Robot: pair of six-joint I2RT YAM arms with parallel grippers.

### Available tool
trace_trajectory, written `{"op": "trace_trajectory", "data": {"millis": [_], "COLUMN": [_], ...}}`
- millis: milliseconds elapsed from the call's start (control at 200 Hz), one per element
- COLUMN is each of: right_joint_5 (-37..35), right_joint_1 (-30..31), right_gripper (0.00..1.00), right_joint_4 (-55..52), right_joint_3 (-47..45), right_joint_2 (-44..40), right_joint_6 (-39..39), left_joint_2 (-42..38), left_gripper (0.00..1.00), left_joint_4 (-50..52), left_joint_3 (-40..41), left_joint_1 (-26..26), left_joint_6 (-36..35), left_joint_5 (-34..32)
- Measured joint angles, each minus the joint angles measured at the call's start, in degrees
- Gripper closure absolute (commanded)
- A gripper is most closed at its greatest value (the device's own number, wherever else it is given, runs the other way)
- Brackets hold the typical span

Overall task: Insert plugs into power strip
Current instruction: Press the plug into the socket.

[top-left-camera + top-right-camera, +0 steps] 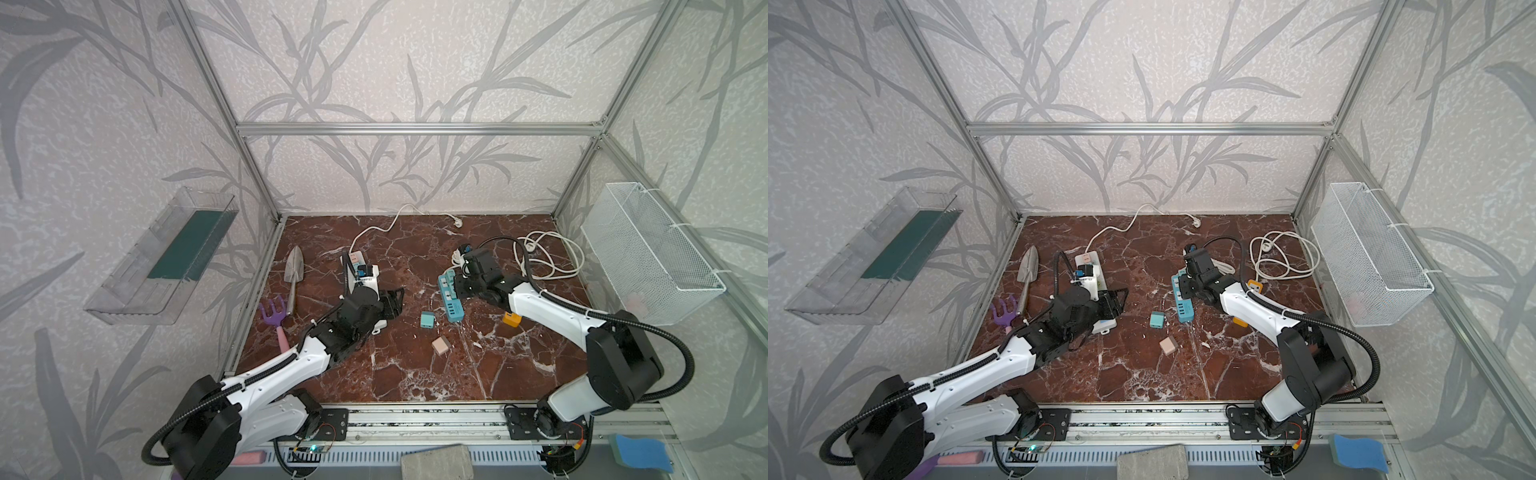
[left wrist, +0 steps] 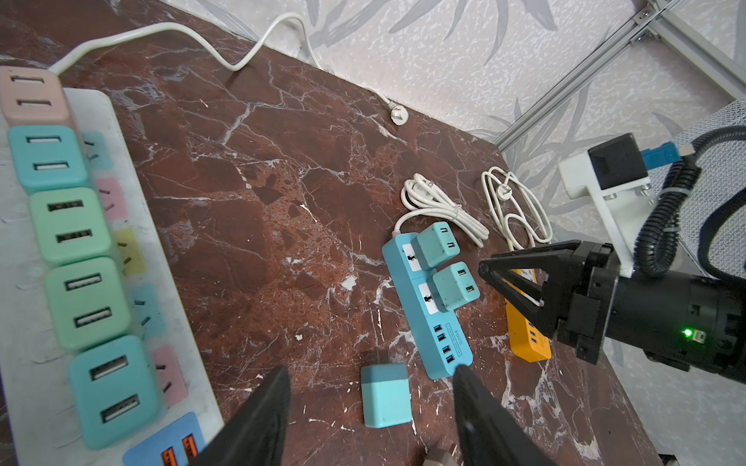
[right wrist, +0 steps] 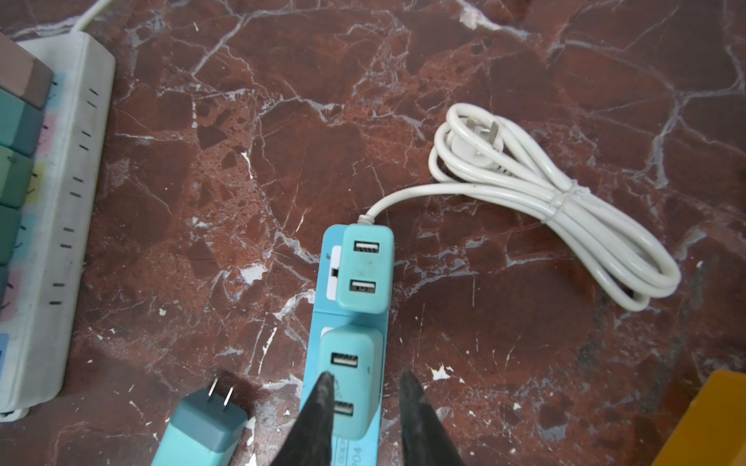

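**Right gripper** (image 3: 365, 377): clenched to a narrow gap, black wedge tips poised over the near end of a teal plug (image 3: 353, 395) seated in the blue power strip (image 2: 422, 327). Contact with it not discernible. One socket farther along, toward the cord end, a second teal plug (image 3: 365, 268), also seated.

**Left gripper** (image 2: 370, 368): released, fingers well apart, grasping nothing, held above the marble beside the white power strip (image 2: 177, 318).

**Plugs elsewhere:**
- row of five (image 2: 70, 226) edge to edge in the white power strip: pink, teal, green, green, teal
- loose teal plug (image 1: 427, 320) on its side near the blue strip's port end, prongs bare
- loose pink plug (image 1: 440, 345) nearer the front, apart from both strips

**Edges and room:**
- bare marble between the two strips, with a broader bare stretch toward the front rail (image 1: 415, 415)
- yellow power strip (image 1: 511, 320) partly hidden by the right arm
- bundled cord (image 3: 565, 201) and loose coil (image 1: 548, 257) toward the mesh basket (image 1: 648, 257)
- trowel (image 1: 294, 270) and purple hand rake (image 1: 272, 313) along the left rail (image 1: 254, 291)

**Materials:**
- tabletop (image 1: 415, 374): glossy red-brown marble pattern, white-veined
- plugs: smooth, round-cornered cubes with paired slots
- strips: long, flat, rigid plastic
- cords: white, round
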State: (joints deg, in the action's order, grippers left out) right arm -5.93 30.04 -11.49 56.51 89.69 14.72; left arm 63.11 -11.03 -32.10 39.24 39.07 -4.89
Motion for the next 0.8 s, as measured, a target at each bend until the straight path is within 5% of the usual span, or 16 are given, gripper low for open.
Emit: {"op": "trace_trajectory", "data": {"millis": [560, 800], "right_joint_5": [0.8, 1.9], "right_joint_1": [-1.4, -1.4], "right_gripper": [0.77, 0.63], "right_joint_4": [9.4, 3.7], "right_joint_3": [-4.8, -5.0], "right_joint_2": [1.4, -2.7], "right_joint_6": [4.0, 4.3], "left_joint_2": [0.8, 0.8], "left_gripper": [0.36, 0.35], "left_joint_4": [-0.3, -0.6], "left_joint_3": [0.0, 0.0], "left_joint_1": [0.0, 0.0], "left_joint_6": [0.1, 0.2], "left_joint_5": [0.1, 0.3]}}
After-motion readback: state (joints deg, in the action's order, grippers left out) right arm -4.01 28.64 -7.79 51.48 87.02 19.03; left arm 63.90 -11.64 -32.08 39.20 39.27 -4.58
